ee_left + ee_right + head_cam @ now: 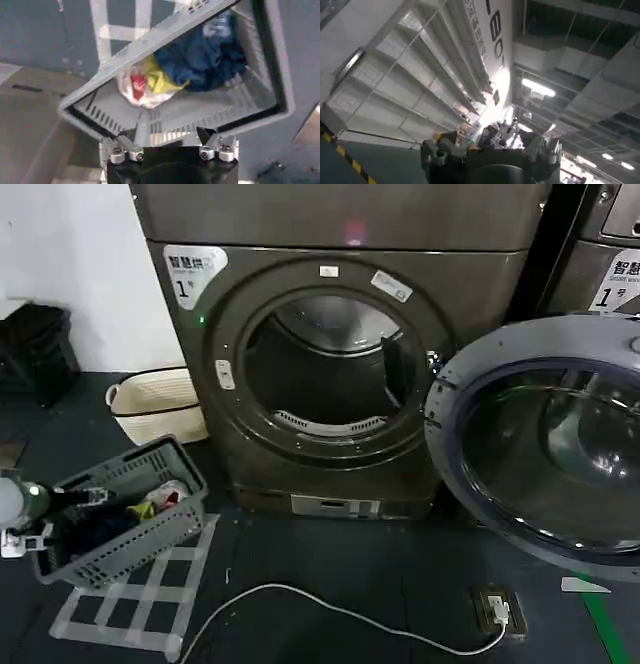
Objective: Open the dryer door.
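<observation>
Head view, nearest first: my left gripper (40, 519) is low on my left, open over the near rim of a tilted grey basket (150, 474) of clothes; the left wrist view shows the fingers (122, 150) spread wide at that rim, with a blue garment (205, 55) and a yellow and red bundle inside. A white cable (330, 609) trails over the dark floor. Further out on my right, the dryer door (470, 384) is already swung wide, its grey inner rim and dark bulging glass facing me, well clear of the open drum (325, 374) behind. My read: it's a stiff, weighty door on a hinge, with slick glass, so any further push belongs on that rim, not the glass. My right gripper (490, 150) points up towards ceiling lights, fingers spread and holding nothing.
</observation>
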Controlling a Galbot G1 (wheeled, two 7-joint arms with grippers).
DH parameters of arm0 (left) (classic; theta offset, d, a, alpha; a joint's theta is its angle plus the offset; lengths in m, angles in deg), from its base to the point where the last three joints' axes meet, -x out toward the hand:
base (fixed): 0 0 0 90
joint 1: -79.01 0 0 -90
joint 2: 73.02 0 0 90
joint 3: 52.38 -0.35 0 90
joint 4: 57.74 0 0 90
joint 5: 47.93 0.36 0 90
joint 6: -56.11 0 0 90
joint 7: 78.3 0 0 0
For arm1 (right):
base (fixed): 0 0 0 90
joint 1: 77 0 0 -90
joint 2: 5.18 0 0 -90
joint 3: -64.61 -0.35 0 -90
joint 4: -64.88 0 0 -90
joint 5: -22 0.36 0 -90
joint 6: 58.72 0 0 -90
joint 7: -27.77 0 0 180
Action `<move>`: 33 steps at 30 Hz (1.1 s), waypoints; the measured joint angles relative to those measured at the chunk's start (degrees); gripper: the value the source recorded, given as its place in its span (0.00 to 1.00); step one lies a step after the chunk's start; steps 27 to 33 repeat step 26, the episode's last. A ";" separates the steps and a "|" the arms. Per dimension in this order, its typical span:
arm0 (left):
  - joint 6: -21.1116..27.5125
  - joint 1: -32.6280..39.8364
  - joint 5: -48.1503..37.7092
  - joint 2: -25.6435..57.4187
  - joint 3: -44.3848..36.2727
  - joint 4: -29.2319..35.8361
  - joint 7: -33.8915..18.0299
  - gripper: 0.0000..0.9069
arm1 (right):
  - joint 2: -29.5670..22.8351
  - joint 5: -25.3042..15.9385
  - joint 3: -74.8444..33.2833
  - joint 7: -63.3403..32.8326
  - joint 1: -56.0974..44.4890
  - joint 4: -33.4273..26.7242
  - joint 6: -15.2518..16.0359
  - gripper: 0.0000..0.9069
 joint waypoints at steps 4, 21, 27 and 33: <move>0.01 -0.02 0.75 -0.18 -0.16 -1.05 0.15 1.00 | 0.02 0.01 -0.02 0.00 0.03 -0.12 -0.14 1.00; 0.03 0.10 2.31 -0.86 -0.12 -2.77 0.27 1.00 | -0.26 -0.24 -0.02 -0.21 0.07 -0.06 -0.30 1.00; 0.03 0.03 2.32 -0.86 -0.04 -3.15 0.27 1.00 | -0.26 -0.25 -0.03 -0.20 0.06 0.10 -0.21 1.00; 0.03 0.03 2.32 -0.86 -0.04 -3.15 0.27 1.00 | -0.26 -0.25 -0.03 -0.20 0.06 0.10 -0.21 1.00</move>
